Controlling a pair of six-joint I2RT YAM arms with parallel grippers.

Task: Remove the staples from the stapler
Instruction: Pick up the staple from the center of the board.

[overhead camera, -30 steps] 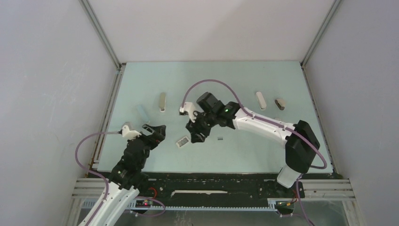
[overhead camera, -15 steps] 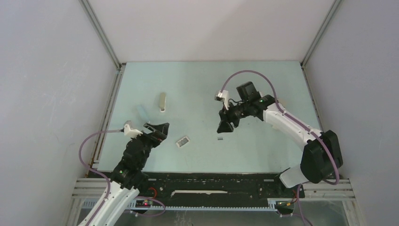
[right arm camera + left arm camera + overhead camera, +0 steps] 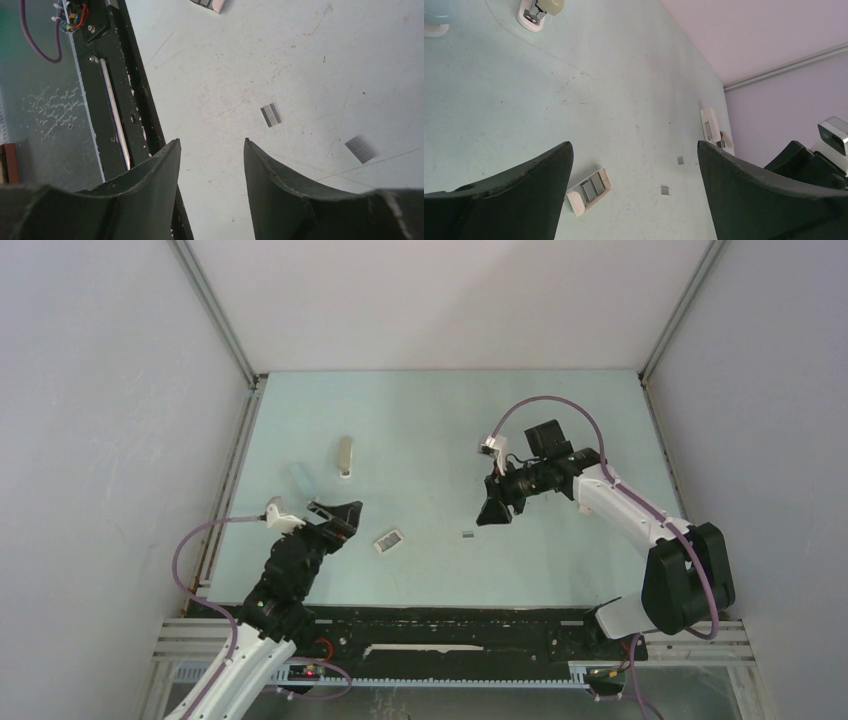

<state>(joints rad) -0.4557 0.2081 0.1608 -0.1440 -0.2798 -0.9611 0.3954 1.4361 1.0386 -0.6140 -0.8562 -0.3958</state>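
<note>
The white stapler lies far off on the mat in the left wrist view; in the top view my right arm hides it. Two short grey strips of staples lie loose on the mat, and the right wrist view shows them too. The top view shows only one strip of staples. My right gripper hangs open just right of that strip, nothing between its fingers. My left gripper is wide open and empty, near the left front of the mat.
A small white box holding grey strips lies between the grippers. A beige stapler and a pale blue object lie at the left. The black front rail borders the mat.
My right arm swung from beside the white box to the right and back, now past the loose strip and covering the white stapler in the top view. The left arm shifted slightly to the right.
</note>
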